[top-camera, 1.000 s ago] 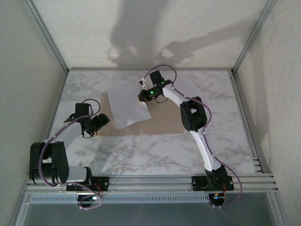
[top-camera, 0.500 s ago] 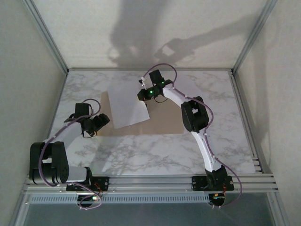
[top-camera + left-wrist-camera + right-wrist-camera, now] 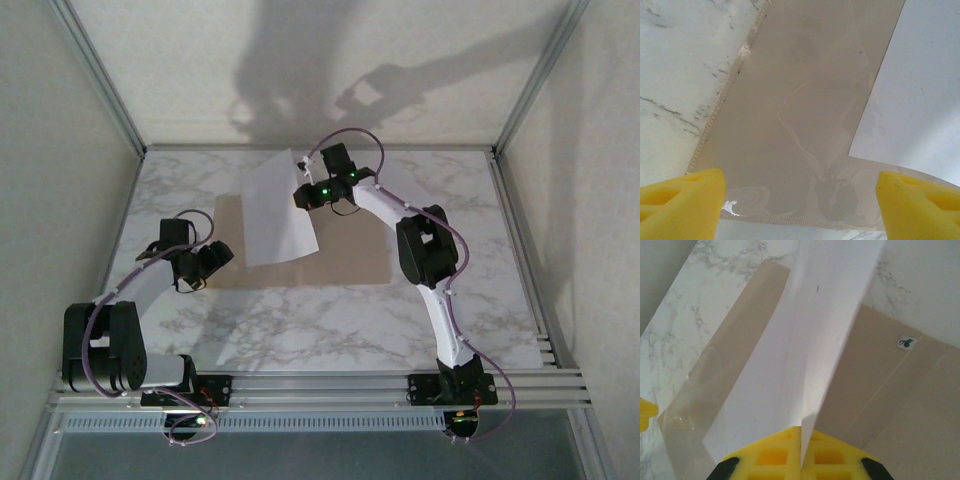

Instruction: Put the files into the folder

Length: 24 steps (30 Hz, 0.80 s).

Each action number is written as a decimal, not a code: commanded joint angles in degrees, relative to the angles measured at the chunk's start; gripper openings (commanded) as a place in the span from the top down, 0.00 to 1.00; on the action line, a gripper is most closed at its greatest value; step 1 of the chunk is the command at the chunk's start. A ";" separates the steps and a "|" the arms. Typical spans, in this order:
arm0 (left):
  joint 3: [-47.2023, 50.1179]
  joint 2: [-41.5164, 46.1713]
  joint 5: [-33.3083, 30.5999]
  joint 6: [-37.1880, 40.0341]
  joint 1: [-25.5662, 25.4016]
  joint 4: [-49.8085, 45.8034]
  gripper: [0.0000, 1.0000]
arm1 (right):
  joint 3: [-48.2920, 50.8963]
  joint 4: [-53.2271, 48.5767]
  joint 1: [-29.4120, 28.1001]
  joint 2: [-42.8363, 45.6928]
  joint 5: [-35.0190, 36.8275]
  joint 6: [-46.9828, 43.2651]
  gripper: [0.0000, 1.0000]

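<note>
From above, the files (image 3: 275,215) are being pinched by the right gripper (image 3: 303,192) over the left half of the folder (image 3: 350,255); the left gripper (image 3: 215,257) is being held open left of it. Left wrist: both are being framed between spread jaws. Right wrist: the files are being clamped

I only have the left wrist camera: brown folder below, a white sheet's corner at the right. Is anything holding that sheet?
Observer: Yes. The right gripper is shut on the sheet, pinching its right edge between yellow fingers.
Operator: Is it lying flat on the folder?
Observer: No. From above, the sheet looks lifted toward its far end, which reaches past the far edge of the folder. Its near end is over the folder's left half.
</note>
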<state>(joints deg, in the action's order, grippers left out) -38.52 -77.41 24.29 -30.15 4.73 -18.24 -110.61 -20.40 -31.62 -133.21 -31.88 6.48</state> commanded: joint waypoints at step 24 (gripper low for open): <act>-0.06 0.94 1.53 0.84 0.63 -0.04 0.21 | 15.04 15.25 -2.39 6.38 0.94 5.51 0.96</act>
<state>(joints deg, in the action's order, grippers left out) -38.52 -77.38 24.91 -30.15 4.73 -18.22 -96.73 -8.38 -33.32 -129.19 -32.03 10.28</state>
